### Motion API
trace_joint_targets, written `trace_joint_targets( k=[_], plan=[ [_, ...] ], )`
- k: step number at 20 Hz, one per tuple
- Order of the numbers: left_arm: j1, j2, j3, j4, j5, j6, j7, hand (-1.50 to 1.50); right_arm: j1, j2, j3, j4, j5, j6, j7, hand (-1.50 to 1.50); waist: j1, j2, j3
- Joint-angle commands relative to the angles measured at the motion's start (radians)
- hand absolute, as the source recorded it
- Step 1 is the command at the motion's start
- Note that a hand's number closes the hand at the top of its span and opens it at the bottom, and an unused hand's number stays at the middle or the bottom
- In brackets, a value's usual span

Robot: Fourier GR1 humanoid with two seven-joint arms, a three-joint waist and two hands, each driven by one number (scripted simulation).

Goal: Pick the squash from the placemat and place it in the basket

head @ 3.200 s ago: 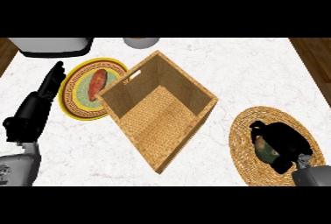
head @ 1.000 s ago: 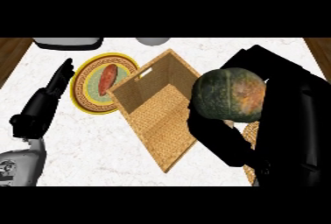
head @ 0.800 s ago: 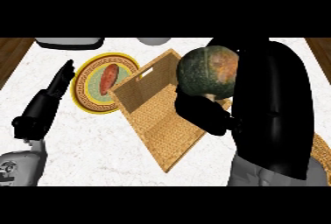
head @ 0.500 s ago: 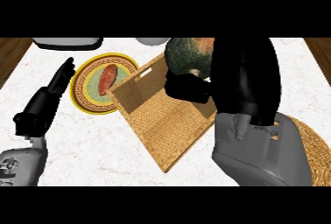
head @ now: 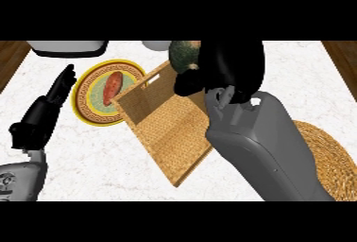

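Plate [head: 94, 101] left of basket [head: 167, 137]; placemat [head: 327, 156] right of basket.

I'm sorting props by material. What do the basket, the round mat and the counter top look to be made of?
Basket: woven wicker or straw by its tan crosshatched weave, matte, with a cut-out handle slot. Round mat: probably coiled straw or rattan, showing concentric golden rings. Counter top: looks like white marble with faint grey veining, smooth; it might be laminate.
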Motion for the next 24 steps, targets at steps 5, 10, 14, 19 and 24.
trace_joint_targets(
  k=[5, 10, 14, 19, 24],
  plan=[
    [-0.067, -0.014, 0.003, 0.030, -0.006, 0.018, 0.025, 0.00, -0.075, 0.012, -0.002, 0.089, -0.168, 0.073, 0.263, -1.50, -0.004, 0.005, 0.002],
    [0.001, -0.011, -0.006, -0.021, 0.004, -0.006, 0.012, 0.00, -0.145, 0.012, -0.041, 0.116, -0.181, -0.007, 0.263, -1.50, 0.006, 0.000, 0.002],
    [0.002, -0.017, 0.002, 0.023, 0.003, -0.002, -0.008, 0.00, -0.136, 0.012, -0.090, 0.050, -0.102, -0.193, 0.201, -1.50, -0.004, 0.008, 0.003],
    [-0.005, 0.016, 0.027, 0.016, 0.010, -0.014, -0.020, 0.00, -0.126, 0.012, -0.191, -0.054, 0.074, -0.309, 0.195, -1.50, -0.026, 0.002, 0.004],
    [0.040, 0.001, 0.030, 0.010, 0.001, 0.007, -0.033, 0.00, -0.055, 0.011, -0.272, -0.211, 0.224, -0.327, 0.208, -1.50, -0.048, -0.003, 0.004]
  ],
)
